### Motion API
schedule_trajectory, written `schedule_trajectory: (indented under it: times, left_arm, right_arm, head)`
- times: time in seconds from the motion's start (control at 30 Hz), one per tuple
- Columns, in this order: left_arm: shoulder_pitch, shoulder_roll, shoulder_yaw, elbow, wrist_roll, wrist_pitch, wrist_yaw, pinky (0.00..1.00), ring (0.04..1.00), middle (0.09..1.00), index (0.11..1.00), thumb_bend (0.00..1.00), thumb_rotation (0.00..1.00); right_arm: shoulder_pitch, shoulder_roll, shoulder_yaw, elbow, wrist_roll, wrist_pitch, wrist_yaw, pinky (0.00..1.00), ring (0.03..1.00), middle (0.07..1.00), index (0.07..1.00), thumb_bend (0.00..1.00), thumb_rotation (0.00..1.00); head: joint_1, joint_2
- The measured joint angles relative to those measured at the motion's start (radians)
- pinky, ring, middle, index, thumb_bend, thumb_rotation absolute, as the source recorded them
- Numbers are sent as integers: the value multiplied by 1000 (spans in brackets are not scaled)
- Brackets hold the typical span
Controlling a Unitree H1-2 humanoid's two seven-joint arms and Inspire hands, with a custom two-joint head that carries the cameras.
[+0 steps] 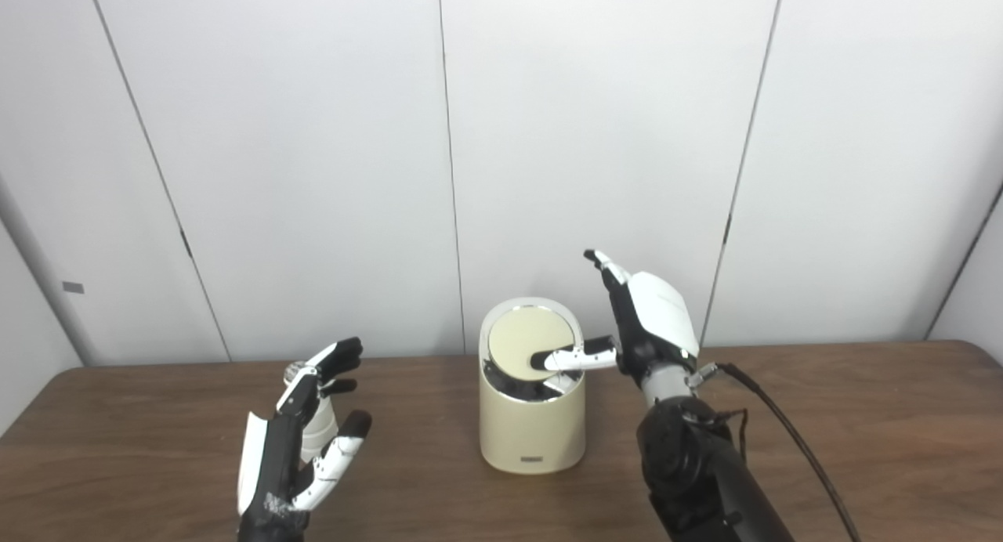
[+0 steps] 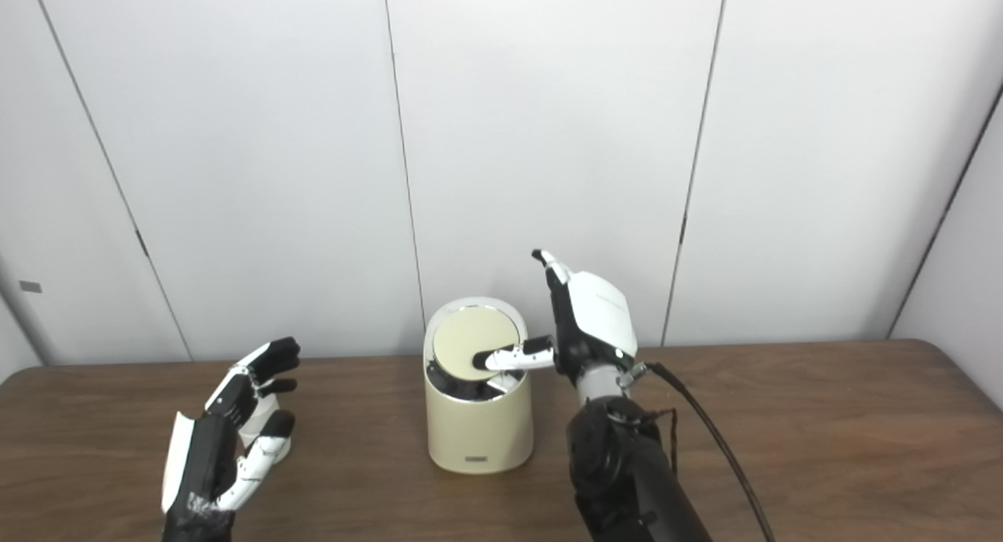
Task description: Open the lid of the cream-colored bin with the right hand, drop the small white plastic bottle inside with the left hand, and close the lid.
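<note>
The place looked like a robot test room or a lab, not a home. Behind the table [image 1: 862, 417] stood a plain white panel wall [image 1: 595, 150] with thin dark seams (no pictures or shelves on it). The table was brown wood-grain and carried very few things. A black cable [image 1: 791, 440] ran openly along the robot's right arm, which suited an experimental setup.

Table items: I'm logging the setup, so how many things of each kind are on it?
Cream-colored bin: 1
Small white plastic bottle: 1
Robot hands: 2, left hand and right hand
Total: 4
</note>
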State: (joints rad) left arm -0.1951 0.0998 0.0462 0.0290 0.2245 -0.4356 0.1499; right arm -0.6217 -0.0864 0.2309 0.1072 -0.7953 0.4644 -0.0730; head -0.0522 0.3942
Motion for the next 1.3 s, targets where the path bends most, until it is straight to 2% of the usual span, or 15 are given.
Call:
schedule_trajectory:
  times: [0.07, 0.23, 0.37, 0.5, 0.6, 0.73, 0.87, 0.93, 0.97, 1.1, 1.2, 1.3]
  left_arm:
    - [0, 0, 0, 0, -1, 0, 0, 716, 794, 819, 817, 681, 755]
    - [0, 2, -1, 0, -5, 0, -1, 723, 800, 823, 821, 688, 746]
    - [0, 2, -1, 0, -5, 0, -1, 711, 791, 818, 815, 685, 745]
    - [0, 2, -2, 0, -3, 0, -1, 713, 795, 820, 817, 676, 749]
    - [0, 2, -2, 0, -4, 0, -1, 714, 796, 820, 817, 673, 745]
    - [0, 2, -2, 0, -4, 0, -1, 706, 794, 816, 815, 672, 744]
    - [0, 1, -1, 0, -4, 0, -1, 719, 792, 813, 818, 680, 723]
    - [-1, 1, 1, 1, -4, 0, -1, 717, 791, 813, 819, 685, 711]
    - [-1, 1, 2, 2, -3, 0, -1, 715, 789, 812, 819, 673, 688]
    - [-6, 1, 7, 9, 17, 0, 5, 684, 779, 805, 808, 667, 465]
    - [-10, 1, 14, 9, 30, 0, 9, 697, 785, 810, 809, 659, 380]
    - [-15, 2, 22, 10, 36, 0, 11, 720, 801, 820, 814, 673, 324]
  right_arm:
    - [14, 0, 0, -11, 13, 0, 11, 812, 889, 928, 931, 831, 574]
    - [30, 1, -1, -36, 49, -2, 16, 847, 910, 946, 946, 876, 796]
    - [30, -2, -4, -36, 70, -3, 17, 834, 911, 947, 950, 895, 893]
    - [35, -6, -13, -41, 101, -10, 17, 759, 886, 934, 939, 899, 933]
    - [53, -8, -37, -45, 159, -61, 15, 744, 884, 935, 944, 916, 954]
    - [92, -7, -66, -65, 233, -117, 14, 763, 897, 943, 950, 956, 935]
    - [119, -5, -90, -108, 293, -170, 4, 772, 894, 939, 943, 989, 963]
    - [132, -4, -101, -146, 325, -226, -7, 814, 917, 954, 960, 992, 969]
    - [139, -5, -104, -165, 343, -252, -6, 841, 933, 967, 975, 997, 966]
    - [181, -20, -107, -215, 404, -326, 15, 886, 966, 990, 997, 1000, 933]
    - [232, -34, -127, -218, 448, -389, 20, 889, 954, 981, 988, 1000, 905]
    - [288, -42, -155, -218, 469, -441, 9, 947, 989, 991, 983, 1000, 896]
  head:
    - [-2, 0]
    - [-3, -3]
    - [-3, -3]
    - [-5, -3]
    - [-5, -3]
    - [-6, -6]
    - [-6, -9]
    - [-8, -14]
    - [-8, -15]
    - [-5, -20]
    - [-2, -23]
    - [-2, -23]
